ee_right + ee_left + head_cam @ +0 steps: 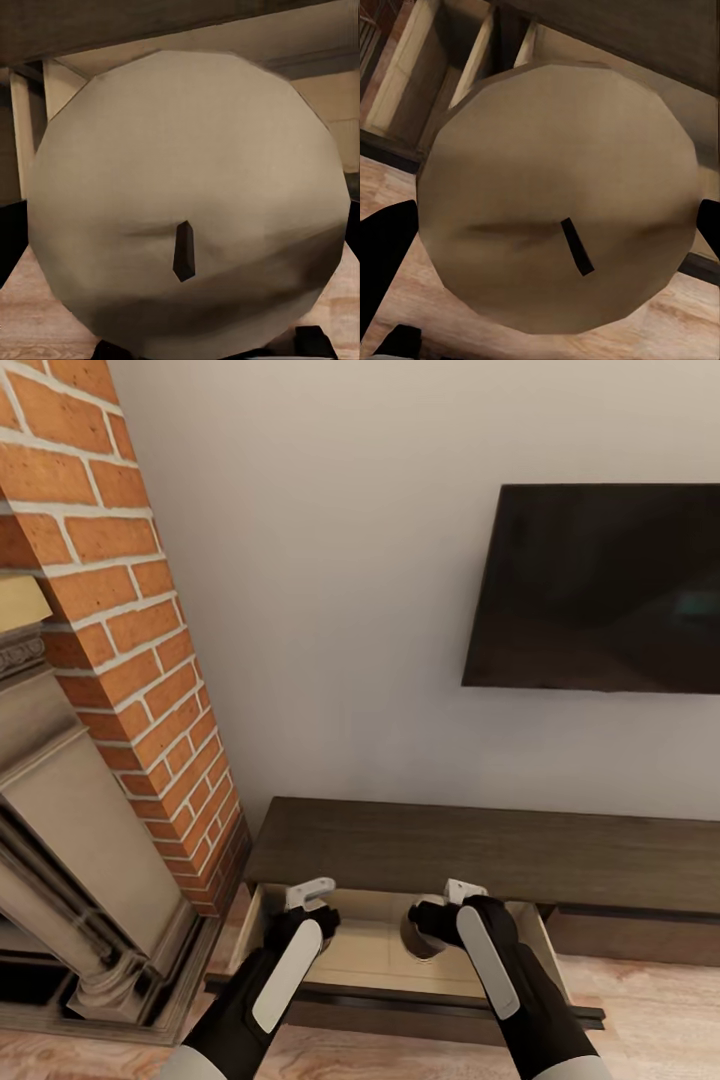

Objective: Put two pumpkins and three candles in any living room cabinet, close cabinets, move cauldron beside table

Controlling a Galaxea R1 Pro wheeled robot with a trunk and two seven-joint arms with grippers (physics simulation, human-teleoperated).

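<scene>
Candles (555, 199) sit clamped in both our jaws, one each, over the cabinet's (480, 850) open drawer (370, 945); releasing too high, we risk them rolling out.

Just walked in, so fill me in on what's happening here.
The robot stands at the cabinet under the TV, its drawer pulled open. Each end effector, left and right, holds a candle over the drawer, ready to set inside.
</scene>
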